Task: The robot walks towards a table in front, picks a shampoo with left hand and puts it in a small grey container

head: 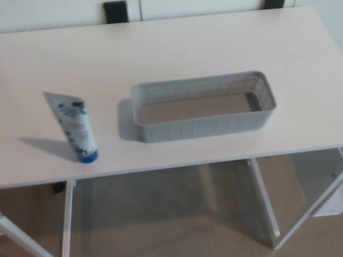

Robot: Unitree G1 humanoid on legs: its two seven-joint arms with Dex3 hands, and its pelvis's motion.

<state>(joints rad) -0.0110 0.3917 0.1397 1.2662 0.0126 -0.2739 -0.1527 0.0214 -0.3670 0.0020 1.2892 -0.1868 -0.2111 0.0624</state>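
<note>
The shampoo tube (72, 126) stood on the table (214, 48) to the left of the grey container (203, 129), well apart from it, as seen from the robot's side. It rested on its blue cap (88, 156), leaning so that the flat crimped end pointed up and away from the container. The tube was white with blue markings, and its shadow (43, 144) fell on the tabletop on the side away from the container. The container itself was a long, shallow basket with perforated walls, lying lengthwise across the table, its open top up and its bare bottom showing. The pale table stretched beyond the container on every side, with the near edge close in front of the container's long wall. Beyond the container, past the far edge, 2 black pieces (116, 9) stood against a light wall. Below the container, white table legs (68, 219) and a brown floor (177, 225) showed. Neither of the robot's 2 hands was in sight, so I could not tell how the fingers stood.
</note>
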